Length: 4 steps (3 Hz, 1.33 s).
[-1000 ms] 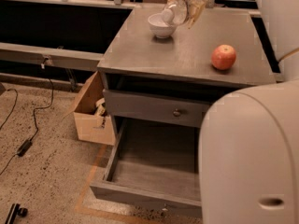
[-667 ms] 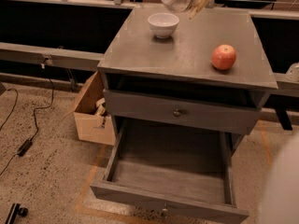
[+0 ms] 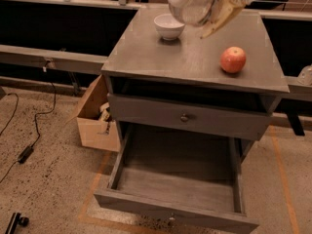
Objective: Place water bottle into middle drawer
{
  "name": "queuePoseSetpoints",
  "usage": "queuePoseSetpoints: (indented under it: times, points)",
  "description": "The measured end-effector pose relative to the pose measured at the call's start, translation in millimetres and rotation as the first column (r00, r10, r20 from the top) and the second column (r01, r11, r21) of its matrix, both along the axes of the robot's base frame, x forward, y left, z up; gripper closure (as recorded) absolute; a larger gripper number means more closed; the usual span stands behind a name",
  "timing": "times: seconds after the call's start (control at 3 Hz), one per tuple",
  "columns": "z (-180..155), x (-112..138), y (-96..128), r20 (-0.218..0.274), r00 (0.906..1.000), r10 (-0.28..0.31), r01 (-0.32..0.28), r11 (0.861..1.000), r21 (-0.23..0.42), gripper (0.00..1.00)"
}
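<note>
My gripper [image 3: 213, 9] is at the top of the view, above the back of the cabinet top, shut on the water bottle [image 3: 191, 4]. The bottle is clear with a white cap and lies tilted in the air, cap toward the left, just right of and above the white bowl. One yellowish finger [image 3: 223, 12] shows along the bottle's right side. The middle drawer [image 3: 178, 191] is pulled out wide open at the bottom of the cabinet, and its flat grey floor is bare. It lies well below and in front of the bottle.
A white bowl [image 3: 169, 26] and a red apple [image 3: 233, 59] sit on the grey cabinet top [image 3: 185, 62]. A shut drawer with a round knob [image 3: 185, 117] is above the open one. A cardboard box [image 3: 96, 116] stands on the floor left of the cabinet. Cables lie at the far left.
The gripper with the bottle has lifted off the back of the cabinet top and come nearer the camera. The large white arm part that covered the lower right has left the view.
</note>
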<state>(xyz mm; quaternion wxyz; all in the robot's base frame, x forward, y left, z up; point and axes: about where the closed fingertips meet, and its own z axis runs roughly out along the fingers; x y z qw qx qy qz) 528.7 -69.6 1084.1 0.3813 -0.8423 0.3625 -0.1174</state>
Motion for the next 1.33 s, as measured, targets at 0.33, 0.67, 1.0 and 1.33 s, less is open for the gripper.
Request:
queuePoseSetpoints:
  times: [0.33,0.67,1.0,1.33]
  points:
    - [-56,-49,23,-0.151,0.9884,0.015,-0.013,1.000,0.014,1.00]
    - [-96,-62,27,-0.228,0.9735,0.023,-0.029,0.999,-0.022,1.00]
    - [-96,-62,27,-0.227,0.9735,0.023,-0.029,0.999,-0.022,1.00]
    - [-122,-80,24,-0.300,0.9537,-0.012,0.023,0.999,0.034,1.00]
